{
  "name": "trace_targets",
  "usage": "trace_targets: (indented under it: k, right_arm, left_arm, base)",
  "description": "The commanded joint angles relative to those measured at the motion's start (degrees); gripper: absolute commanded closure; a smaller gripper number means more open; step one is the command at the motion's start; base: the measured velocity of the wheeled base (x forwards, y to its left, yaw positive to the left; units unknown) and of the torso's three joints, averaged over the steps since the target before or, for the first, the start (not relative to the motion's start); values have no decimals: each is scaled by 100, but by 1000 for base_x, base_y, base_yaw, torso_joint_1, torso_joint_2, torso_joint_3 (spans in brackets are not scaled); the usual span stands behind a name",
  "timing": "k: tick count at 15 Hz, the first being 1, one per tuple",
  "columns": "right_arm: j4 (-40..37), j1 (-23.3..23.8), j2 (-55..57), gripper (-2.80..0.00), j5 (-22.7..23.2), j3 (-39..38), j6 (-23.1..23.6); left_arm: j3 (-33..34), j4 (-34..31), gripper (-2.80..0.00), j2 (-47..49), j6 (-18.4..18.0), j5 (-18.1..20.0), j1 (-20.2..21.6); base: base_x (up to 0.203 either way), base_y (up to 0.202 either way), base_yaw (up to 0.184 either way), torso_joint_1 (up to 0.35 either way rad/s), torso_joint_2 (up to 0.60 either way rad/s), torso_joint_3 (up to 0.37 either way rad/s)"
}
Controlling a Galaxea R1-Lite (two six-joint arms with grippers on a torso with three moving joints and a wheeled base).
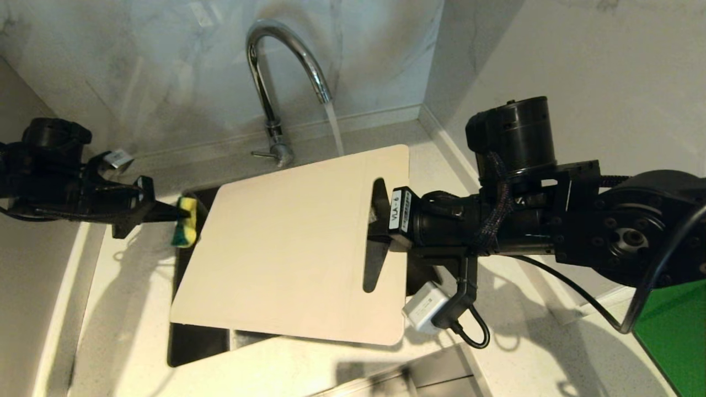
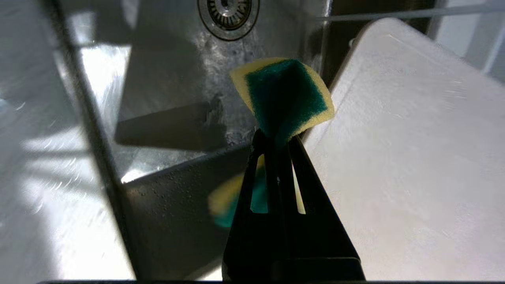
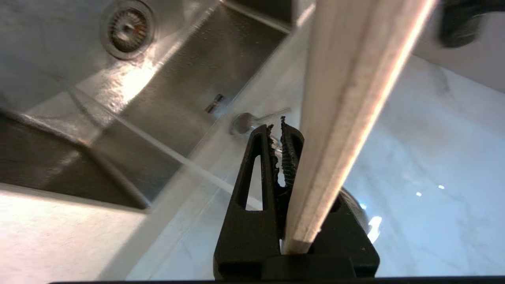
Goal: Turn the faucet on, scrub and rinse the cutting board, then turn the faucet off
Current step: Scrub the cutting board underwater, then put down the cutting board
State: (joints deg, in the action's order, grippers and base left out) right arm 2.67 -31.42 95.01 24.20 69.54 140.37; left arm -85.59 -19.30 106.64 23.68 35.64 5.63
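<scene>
running from the chrome faucet (image 1: 273, 82), a stream of water (image 1: 334, 129) falls toward the far edge of the cream cutting board (image 1: 287, 242), which is held tilted over the steel sink (image 2: 173, 90) and hides most of the basin from the head camera. the right gripper (image 1: 380, 220) is clamped on the board's short edge by the slot handle (image 1: 375, 237), its fingers pinched tight on the thin plastic. the left gripper (image 1: 174, 212) is closed on a yellow-and-green sponge (image 1: 185, 220), squeezing it folded, just beside the board's opposite edge; whether sponge and board touch is unclear. below, the round drain strainer (image 2: 229, 14) sits in the wet basin floor. a white adapter block (image 1: 424, 306) with a black cable hangs under the right wrist. pale speckled countertop (image 1: 127, 309) surrounds the sink, marble-look wall (image 1: 165, 66) rises behind it, and a bright green board (image 1: 675, 331) shows at the right edge.
</scene>
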Motion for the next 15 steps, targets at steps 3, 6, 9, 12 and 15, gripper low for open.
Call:
trace_targets:
  k: [3, 6, 9, 12, 15]
  right_arm:
    - [-12, 32, -184, 0, 6, -245, 87]
    - [-1, 42, -615, 0, -23, -717, 87]
    - [193, 82, -1090, 0, -70, -1211, 60]
    - [247, 124, -1631, 0, -199, -1742, 6]
    - [267, 328, -2316, 0, -221, -2173, -101]
  left_arm:
    - [242, 72, 0, -1106, 368, 449, 369]
    - [396, 50, 0, -1538, 410, 487, 588]
    - [526, 39, 0, -1730, 409, 496, 606]
    - [570, 32, 0, -1820, 409, 505, 580]
    - [624, 34, 0, -1831, 399, 505, 491]
  base:
    - [0, 0, 0, 0, 0, 0]
    - [0, 0, 0, 0, 0, 0]
    - [0, 0, 0, 0, 0, 0]
    - [0, 0, 0, 0, 0, 0]
    - [0, 0, 0, 0, 0, 0]
